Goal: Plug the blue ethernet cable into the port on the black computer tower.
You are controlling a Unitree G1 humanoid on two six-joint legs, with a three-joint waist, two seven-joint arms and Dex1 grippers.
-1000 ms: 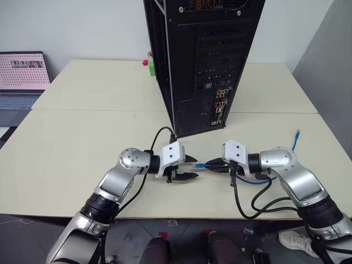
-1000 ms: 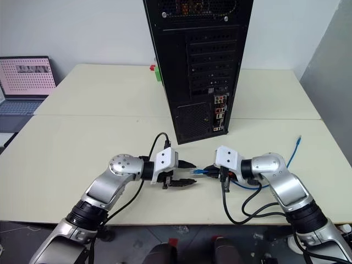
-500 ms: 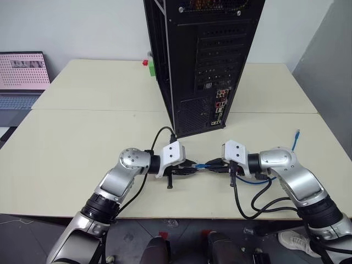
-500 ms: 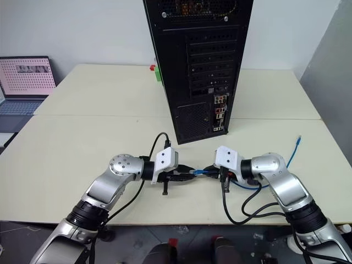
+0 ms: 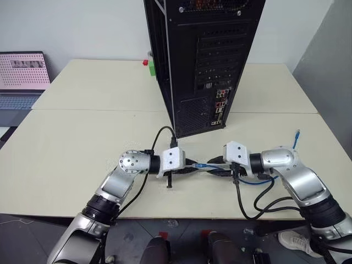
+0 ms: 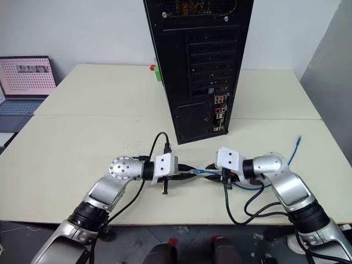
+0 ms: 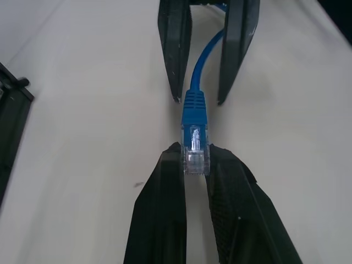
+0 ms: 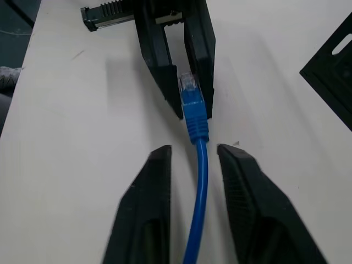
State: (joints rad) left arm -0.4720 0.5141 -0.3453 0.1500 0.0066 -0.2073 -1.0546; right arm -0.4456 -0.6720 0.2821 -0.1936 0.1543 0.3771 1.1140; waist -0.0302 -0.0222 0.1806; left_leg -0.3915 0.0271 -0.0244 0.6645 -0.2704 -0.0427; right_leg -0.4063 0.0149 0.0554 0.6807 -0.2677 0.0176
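The thin, glossy blue ethernet cable (image 7: 193,82) ends in a clear ribbed plug (image 7: 196,149), pinched between the left gripper (image 7: 193,159)'s closed, textured black fingers. The right gripper (image 8: 193,157) stands parted around the cord, not touching it. Both hover over the matte cream table (image 5: 82,137), near the perforated black computer tower (image 5: 206,60); a laptop (image 5: 22,80) sits well apart.

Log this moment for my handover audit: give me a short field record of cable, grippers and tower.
cable: blue ethernet cable runs between both grippers above the table
plug: clear plug pinched by the left gripper
left gripper: shut on the plug
right gripper: open, fingers either side of the cord, not touching it
far end: other plug lies on the table
tower: black computer tower upright; cable not plugged in
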